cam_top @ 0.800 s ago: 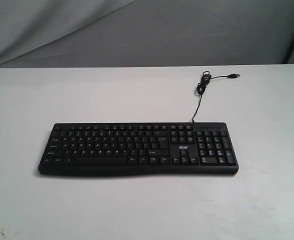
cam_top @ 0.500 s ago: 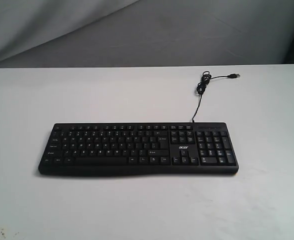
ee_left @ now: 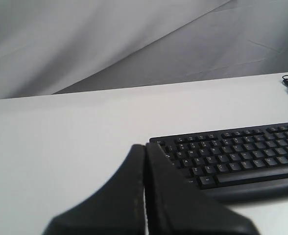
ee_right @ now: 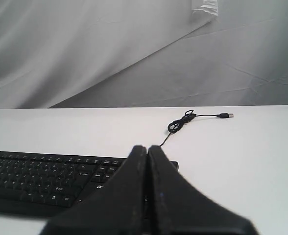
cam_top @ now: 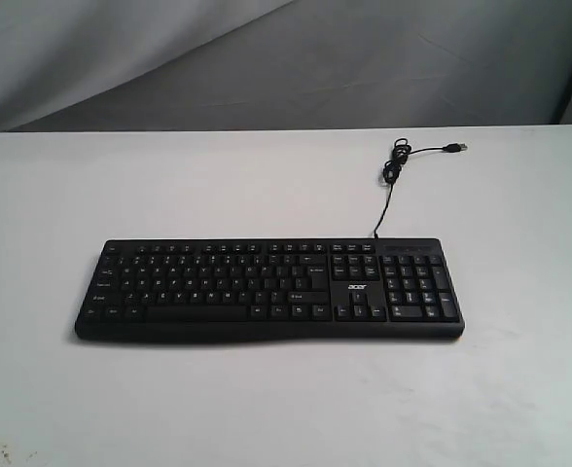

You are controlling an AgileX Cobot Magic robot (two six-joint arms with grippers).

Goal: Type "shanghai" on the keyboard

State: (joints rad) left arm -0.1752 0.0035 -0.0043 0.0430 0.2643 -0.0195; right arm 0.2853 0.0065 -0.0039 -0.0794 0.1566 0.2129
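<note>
The black keyboard (cam_top: pixel 267 288) with white legends lies flat across the middle of the white table, number pad to the right; its thin cable (cam_top: pixel 393 175) runs back to a coil and a USB plug. Neither arm shows in the exterior view. In the left wrist view my left gripper (ee_left: pixel 145 147) is shut with nothing in it, short of the keyboard (ee_left: pixel 237 156) at its left end. In the right wrist view my right gripper (ee_right: pixel 147 148) is shut and empty, in front of the keyboard (ee_right: pixel 41 178) at its right end, hiding that end.
The white table (cam_top: pixel 267 185) spreads on all sides of the keyboard. A grey cloth backdrop (cam_top: pixel 315 58) hangs behind the table's far edge. The cable's coil and plug (ee_right: pixel 183 120) lie on the table beyond the keyboard's right part.
</note>
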